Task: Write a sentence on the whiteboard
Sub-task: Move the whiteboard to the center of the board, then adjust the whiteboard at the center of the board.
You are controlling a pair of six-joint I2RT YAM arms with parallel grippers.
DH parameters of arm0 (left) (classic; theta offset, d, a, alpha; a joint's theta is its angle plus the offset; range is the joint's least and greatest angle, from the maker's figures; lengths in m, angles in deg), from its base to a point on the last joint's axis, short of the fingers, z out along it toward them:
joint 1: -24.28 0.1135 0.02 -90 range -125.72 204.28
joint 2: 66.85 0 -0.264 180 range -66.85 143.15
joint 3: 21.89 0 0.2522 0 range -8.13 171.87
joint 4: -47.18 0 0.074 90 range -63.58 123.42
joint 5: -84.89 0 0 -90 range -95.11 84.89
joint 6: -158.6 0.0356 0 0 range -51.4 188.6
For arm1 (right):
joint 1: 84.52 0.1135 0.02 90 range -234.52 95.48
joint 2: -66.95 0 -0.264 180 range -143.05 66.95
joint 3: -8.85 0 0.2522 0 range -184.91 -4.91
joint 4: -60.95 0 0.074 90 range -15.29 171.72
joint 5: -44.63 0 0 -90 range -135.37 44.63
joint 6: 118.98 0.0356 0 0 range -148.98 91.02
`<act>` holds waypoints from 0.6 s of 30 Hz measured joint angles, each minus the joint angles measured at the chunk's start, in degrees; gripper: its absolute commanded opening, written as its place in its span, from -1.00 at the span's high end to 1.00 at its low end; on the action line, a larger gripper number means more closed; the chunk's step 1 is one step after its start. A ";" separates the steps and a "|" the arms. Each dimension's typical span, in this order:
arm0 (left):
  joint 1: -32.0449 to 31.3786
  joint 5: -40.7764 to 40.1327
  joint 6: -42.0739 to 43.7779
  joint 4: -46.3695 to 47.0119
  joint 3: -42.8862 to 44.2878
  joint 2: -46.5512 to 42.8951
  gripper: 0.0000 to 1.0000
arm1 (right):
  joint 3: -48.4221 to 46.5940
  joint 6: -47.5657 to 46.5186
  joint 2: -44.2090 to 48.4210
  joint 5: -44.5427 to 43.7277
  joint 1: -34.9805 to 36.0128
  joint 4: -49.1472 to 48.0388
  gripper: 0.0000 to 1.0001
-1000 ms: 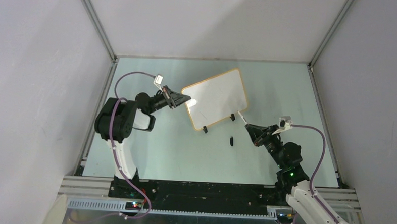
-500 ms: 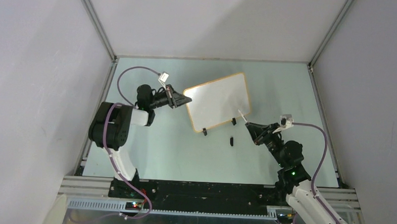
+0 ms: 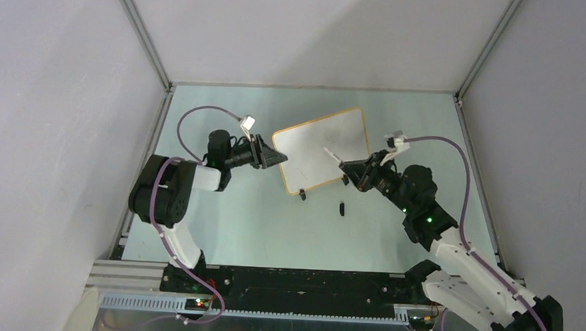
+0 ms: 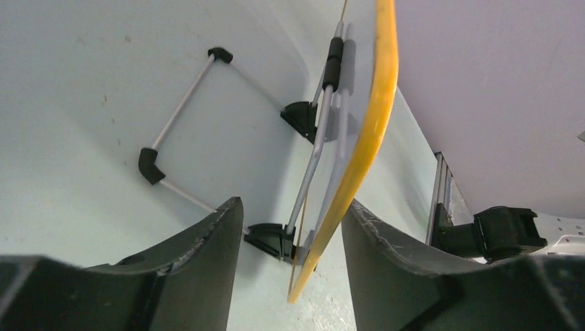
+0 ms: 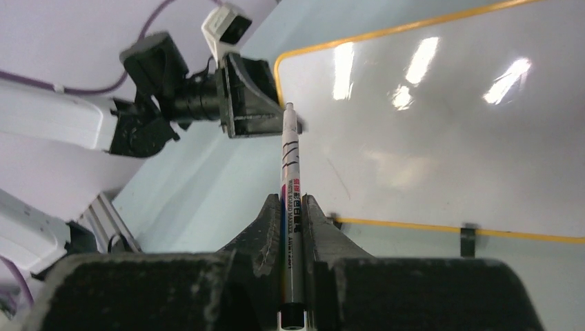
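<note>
Top external view: the whiteboard (image 3: 305, 164) stands on the counter (image 3: 257, 224), long side running 8 to 2 o'clock. It is at 10 o'clock from the right end effector (image 3: 347, 166), which squeezes a marker (image 3: 332, 154) pointing at it. Earlier that arm sat past the board's 4 o'clock corner. The left end effector (image 3: 279, 158), at its 9 o'clock edge, has let go.

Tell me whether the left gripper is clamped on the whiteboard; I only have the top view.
Observer: No. The left wrist view shows the left gripper open, jaws either side of the whiteboard's orange frame, with a clear gap on its back side.
Operator: Is the marker seated in the right gripper?
Observer: Yes. In the right wrist view the right gripper is shut on the marker, its tip pointing toward the board's corner by the left gripper.
</note>
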 measured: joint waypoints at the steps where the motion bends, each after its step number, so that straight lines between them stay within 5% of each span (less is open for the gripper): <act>1: -0.04 -0.28 0.11 -0.52 -0.44 -0.17 -0.27 | -0.72 -0.55 -1.31 -0.20 1.05 0.52 1.00; 5: -0.04 -1.62 0.92 -2.86 -1.42 -2.49 -0.34 | -3.41 -2.19 -6.19 -0.68 3.69 2.80 1.00; 10: -0.04 -3.50 2.08 -5.49 -1.44 -8.35 -0.67 | -8.00 -3.56 -10.75 -0.66 4.46 5.16 1.00; 18: -0.04 -9.81 2.43 -13.68 -0.70 -15.43 -0.67 | -11.56 -4.92 -12.70 -0.52 4.46 5.09 1.00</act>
